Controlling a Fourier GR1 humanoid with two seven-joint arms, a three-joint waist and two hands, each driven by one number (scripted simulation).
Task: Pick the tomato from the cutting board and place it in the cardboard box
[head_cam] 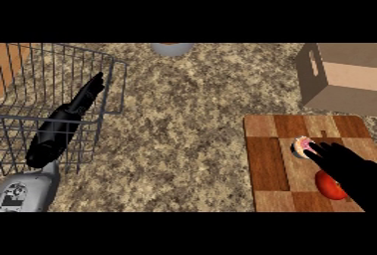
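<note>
A red tomato (329, 186) lies near the front of the chequered wooden cutting board (269, 149) at the right. My right hand (352, 168) hovers over the board, fingers stretched out and pointing up-left, its palm covering the tomato's right side. Just past its fingertips (310, 154) sits a small round pinkish object (302, 146). The cardboard box (340, 77) stands at the far right, behind the board. My left hand (63, 124) is at the left, fingers straight and raised in front of the wire basket, holding nothing.
A grey wire basket (44, 99) fills the left side of the speckled counter. A grey round object (172, 48) shows at the top edge, centre. Bare counter lies between the basket and the board.
</note>
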